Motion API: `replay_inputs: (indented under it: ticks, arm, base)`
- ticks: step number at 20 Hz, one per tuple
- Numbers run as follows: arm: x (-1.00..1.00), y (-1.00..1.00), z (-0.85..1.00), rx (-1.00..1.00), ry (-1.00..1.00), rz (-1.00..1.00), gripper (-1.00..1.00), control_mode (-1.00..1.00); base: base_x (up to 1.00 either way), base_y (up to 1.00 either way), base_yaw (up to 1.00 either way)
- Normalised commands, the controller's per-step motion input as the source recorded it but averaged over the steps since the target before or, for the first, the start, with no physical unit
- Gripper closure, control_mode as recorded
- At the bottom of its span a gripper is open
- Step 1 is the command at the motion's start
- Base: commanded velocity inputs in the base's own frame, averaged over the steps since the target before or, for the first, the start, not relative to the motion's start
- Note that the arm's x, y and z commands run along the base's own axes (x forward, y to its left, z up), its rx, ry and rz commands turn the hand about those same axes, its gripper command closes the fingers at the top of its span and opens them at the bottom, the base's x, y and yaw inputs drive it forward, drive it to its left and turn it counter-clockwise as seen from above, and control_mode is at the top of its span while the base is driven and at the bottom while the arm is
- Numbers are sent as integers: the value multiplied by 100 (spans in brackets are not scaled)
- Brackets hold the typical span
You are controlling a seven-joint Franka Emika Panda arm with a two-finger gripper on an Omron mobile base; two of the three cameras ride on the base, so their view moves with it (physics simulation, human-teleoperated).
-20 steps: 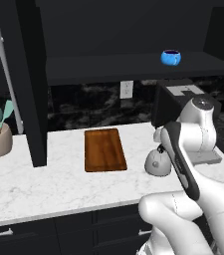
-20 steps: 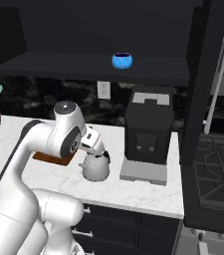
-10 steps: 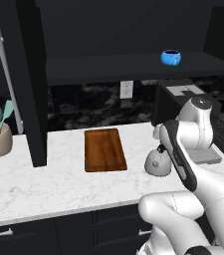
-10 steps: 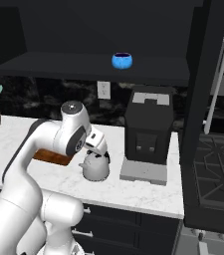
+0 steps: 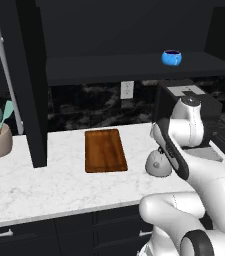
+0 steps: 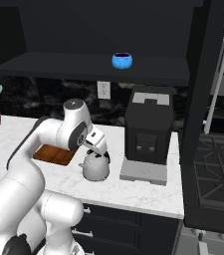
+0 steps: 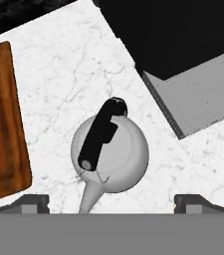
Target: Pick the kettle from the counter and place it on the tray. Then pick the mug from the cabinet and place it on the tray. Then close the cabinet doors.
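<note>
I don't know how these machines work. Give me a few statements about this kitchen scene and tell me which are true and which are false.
1. The kettle stands on the counter. True.
2. The tray already carries the kettle. False: the tray is bare, and the kettle sits beside it on the marble.
3. The pincer is clamped on the kettle's handle. False: its fingertips stand wide apart above the kettle, holding nothing.
4. The blue mug sits on the shelf inside the cabinet. True.
5. The coffee machine stands between the tray and the kettle. False: the kettle is between the tray and the coffee machine.
</note>
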Motion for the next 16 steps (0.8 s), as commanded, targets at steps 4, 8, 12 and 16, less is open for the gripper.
replay_inputs:
  ticks: [4, 8, 12, 16]
  arm:
    - [29, -3, -23, 1, 11, -7, -100, -100]
    - [24, -2, -24, 2, 8, -5, -100, -100]
    - [27, -3, -19, 6, 7, -5, -100, -100]
    - [27, -5, -22, 4, 8, -4, -100, -100]
  base:
    - [0, 0, 0]
    - [0, 0, 0]
    - [0, 0, 0]
    - [0, 0, 0]
